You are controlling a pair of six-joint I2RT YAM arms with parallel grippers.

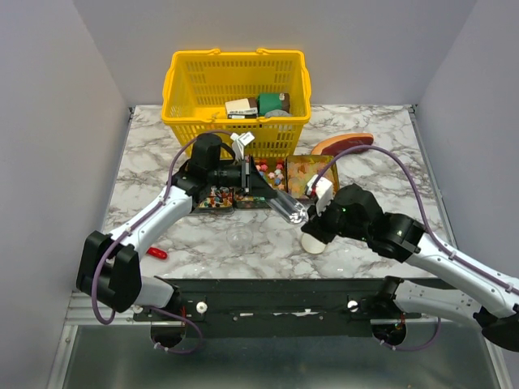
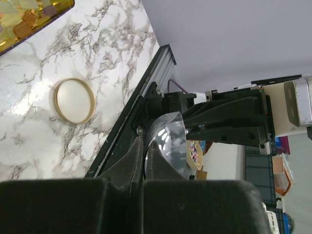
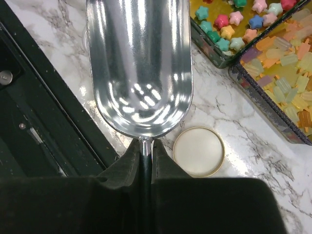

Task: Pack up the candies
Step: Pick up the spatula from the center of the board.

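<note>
While right gripper (image 3: pixel 144 146) clamps the empty scoop (image 3: pixel 139 63) by its handle beside the candies (image 3: pixel 223 21) — dig shallow, lift level; left gripper (image 2: pixel 145 146) pinches the scoop's front edge — hold steady.

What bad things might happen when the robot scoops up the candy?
The right jaws pinch only the thin handle of the empty scoop; full of star candies, it might twist and spill. The left jaws hold the scoop by its front edge, so it might slip while filling. The lid lies close beside the scoop and might get knocked.
</note>
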